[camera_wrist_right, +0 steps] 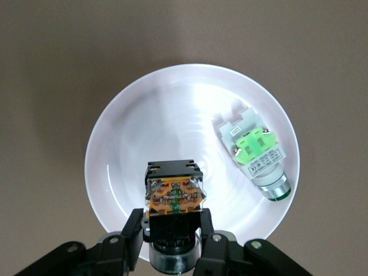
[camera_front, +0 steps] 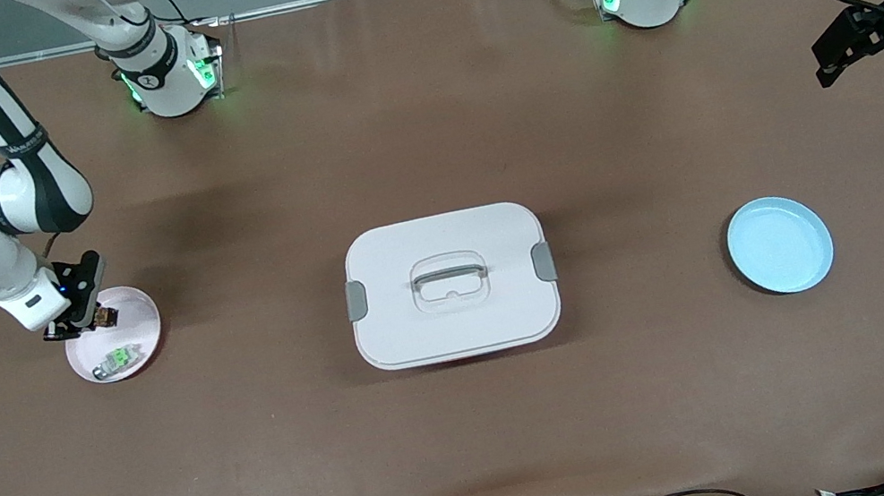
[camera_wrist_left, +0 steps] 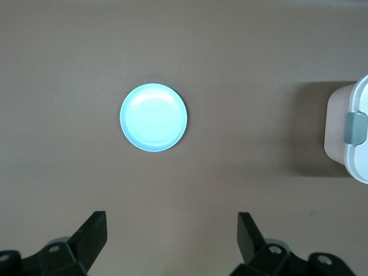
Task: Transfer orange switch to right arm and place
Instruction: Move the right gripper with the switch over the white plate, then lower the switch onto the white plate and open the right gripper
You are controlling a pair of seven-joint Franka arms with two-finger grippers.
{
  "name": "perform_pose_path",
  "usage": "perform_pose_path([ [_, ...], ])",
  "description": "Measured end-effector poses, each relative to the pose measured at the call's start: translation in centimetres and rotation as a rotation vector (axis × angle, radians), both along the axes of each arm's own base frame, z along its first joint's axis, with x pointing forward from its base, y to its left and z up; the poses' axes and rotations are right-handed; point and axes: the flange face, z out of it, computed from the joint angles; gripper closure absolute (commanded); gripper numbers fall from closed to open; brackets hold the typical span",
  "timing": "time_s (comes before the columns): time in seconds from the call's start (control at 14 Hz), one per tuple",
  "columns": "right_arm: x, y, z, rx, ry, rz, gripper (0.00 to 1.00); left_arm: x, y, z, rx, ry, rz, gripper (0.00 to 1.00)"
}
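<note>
— Well, what's in the pink dish (camera_front: 140, 312)?
— A grey-white switch with a green middle (camera_wrist_right: 257, 157) lies in it; its small label is too tiny to read. The right gripper (camera_wrist_right: 172, 240), over that dish, is clamped on the orange switch (camera_wrist_right: 173, 195).
— And the other dishes?
— The blue dish (camera_front: 780, 245) lies toward the left arm's end; a white lidded box (camera_front: 450, 285) sits between them on the brown table (camera_front: 476, 442).
— The left gripper (camera_wrist_left: 172, 230)?
— Waiting over bare table, fingers spread wide.
</note>
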Motion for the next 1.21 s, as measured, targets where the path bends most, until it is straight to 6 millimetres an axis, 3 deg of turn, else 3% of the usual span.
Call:
perform_pose_path([
  [0.57, -0.2, 0.3, -2.9, 0.01, 0.007, 0.026, 0.87, 0.0, 0.0, -0.1, 0.0, 0.001, 0.004, 0.0],
  [0.79, -0.5, 0.2, -3.2, 0.012, 0.014, 0.024, 0.78, 0.0, 0.0, -0.1, 0.0, 0.003, 0.005, 0.0],
  [0.86, -0.6, 0.1, -3.2, 0.012, 0.016, 0.021, 0.72, 0.0, 0.0, -0.2, 0.0, 0.003, 0.005, 0.0],
  [0.93, -0.6, 0.1, -3.3, 0.012, 0.017, 0.02, 0.53, 0.0, -0.1, -0.2, 0.0, 0.003, 0.005, 0.0],
  [1.07, -0.7, 0.0, -3.3, 0.012, 0.017, 0.018, 0.0, 0.0, -0.1, -0.2, 0.0, 0.003, 0.004, 0.0],
  [1.21, -0.7, -0.1, -3.3, 0.012, 0.016, 0.017, 0.0, 0.0, -0.1, -0.2, 0.0, 0.003, 0.004, 0.0],
])
